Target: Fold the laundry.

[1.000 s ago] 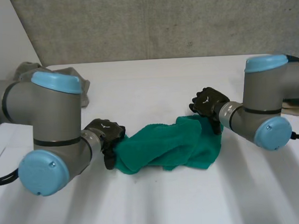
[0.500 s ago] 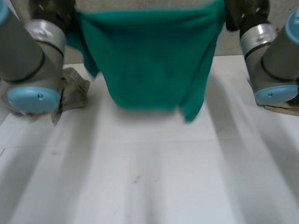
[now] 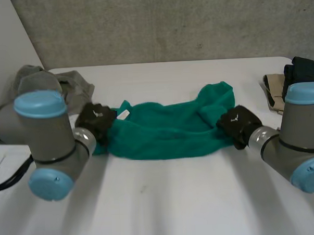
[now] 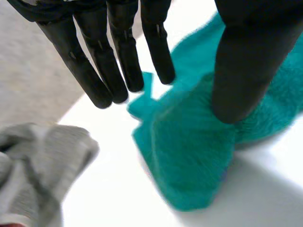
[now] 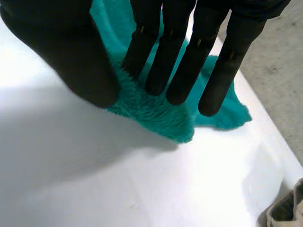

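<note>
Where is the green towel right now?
The green towel lies stretched out on the white table in the head view, between the left hand at one end and the right hand at the other.

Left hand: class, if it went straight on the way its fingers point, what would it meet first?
Probably the green towel: its bunched end lies just past the left hand's fingertips, with bare table beside it. Depth is unclear, so the table might come first.
</note>
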You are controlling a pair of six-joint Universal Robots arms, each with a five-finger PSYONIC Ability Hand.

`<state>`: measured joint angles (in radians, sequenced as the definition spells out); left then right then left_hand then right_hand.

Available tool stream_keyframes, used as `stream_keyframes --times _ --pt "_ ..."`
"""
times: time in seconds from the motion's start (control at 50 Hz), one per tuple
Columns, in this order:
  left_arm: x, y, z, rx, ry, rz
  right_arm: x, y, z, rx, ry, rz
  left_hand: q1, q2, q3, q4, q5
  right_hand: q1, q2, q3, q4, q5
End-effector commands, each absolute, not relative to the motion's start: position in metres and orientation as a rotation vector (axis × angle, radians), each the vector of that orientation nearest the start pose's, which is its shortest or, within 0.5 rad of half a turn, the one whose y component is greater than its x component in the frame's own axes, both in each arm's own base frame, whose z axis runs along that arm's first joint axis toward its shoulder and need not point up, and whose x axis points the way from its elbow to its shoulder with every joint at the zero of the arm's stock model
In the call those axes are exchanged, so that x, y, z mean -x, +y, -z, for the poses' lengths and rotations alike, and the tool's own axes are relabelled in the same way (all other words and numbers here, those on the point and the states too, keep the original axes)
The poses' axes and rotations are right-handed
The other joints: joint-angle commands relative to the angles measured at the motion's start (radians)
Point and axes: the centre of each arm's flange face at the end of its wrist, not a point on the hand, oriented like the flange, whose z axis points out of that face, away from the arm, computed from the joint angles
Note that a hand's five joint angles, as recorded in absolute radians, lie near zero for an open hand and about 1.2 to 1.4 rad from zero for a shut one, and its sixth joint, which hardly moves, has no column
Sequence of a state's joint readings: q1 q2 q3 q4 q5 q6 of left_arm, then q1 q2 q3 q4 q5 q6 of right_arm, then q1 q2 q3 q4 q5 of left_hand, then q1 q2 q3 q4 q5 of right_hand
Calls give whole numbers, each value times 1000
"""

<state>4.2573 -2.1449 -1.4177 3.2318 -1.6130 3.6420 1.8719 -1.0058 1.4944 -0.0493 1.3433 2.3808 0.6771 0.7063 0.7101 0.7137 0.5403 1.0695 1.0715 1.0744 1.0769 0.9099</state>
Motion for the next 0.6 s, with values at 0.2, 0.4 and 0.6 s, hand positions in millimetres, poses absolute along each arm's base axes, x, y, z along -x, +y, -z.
stream_keyframes --times 0.2,0.4,0.6 --pt "273 -283 -222 -1078 2261 1743 -249 -306 -210 1592 2003 2011 -475 -504 -508 -511 -513 -551 -553 -556 -558 -566" --pt "283 -327 -227 -1229 2153 1807 -264 -336 -205 2134 1531 2144 -503 -532 -536 -539 -540 -634 -636 -639 -641 -649" --pt "299 -360 -192 -1426 2229 1689 -270 -370 -163 2310 1491 1935 -503 -532 -536 -539 -540 -619 -621 -624 -626 -634"
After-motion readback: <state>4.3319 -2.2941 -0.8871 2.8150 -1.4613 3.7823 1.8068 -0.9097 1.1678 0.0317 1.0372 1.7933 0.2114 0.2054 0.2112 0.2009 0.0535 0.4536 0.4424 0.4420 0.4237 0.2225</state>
